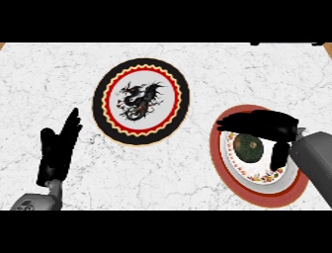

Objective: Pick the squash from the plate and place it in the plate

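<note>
Dark green squash (250, 147) lies on the red-rimmed plate (260, 197), almost wholly in view below the right hand (265, 126), whose fingers arch over it (contact unclear, so not plainly grasping). Left hand (57, 148) rests open beside the dragon plate (141, 101).

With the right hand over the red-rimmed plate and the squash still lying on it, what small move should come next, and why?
Probably lower the right hand a little and curl its fingers round the squash. The hand is over the red-rimmed plate with the dark green squash below it, seemingly not yet enclosed. The black-rimmed plate holds nothing, and the left hand rests open at the left.
</note>
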`<action>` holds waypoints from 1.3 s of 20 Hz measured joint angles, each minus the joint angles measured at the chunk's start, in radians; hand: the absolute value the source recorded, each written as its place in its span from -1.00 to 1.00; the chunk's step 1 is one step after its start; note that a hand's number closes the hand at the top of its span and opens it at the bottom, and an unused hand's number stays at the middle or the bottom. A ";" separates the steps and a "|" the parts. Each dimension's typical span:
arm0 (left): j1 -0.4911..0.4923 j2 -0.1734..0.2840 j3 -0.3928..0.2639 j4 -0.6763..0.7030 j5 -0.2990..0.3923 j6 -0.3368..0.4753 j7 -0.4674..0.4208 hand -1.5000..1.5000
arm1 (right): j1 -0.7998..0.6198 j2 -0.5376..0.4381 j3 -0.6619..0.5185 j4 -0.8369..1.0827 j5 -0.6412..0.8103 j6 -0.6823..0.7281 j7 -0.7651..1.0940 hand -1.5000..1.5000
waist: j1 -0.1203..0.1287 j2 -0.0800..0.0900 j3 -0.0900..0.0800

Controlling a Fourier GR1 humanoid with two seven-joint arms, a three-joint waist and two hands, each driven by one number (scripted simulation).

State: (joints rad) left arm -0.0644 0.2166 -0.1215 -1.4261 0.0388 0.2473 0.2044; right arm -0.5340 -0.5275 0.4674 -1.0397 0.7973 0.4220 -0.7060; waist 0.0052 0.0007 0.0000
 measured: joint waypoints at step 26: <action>0.005 -0.032 -0.002 -0.013 -0.034 -0.044 0.004 0.00 | -0.225 0.484 -0.311 0.133 0.124 -0.395 0.952 1.00 | 0.056 -0.011 -0.010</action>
State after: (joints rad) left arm -0.0590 0.1848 -0.1233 -1.4393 0.0051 0.2029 0.2089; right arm -0.7591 -0.0439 0.1563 -0.9065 0.9215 0.0273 0.2459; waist 0.0615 -0.0100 -0.0097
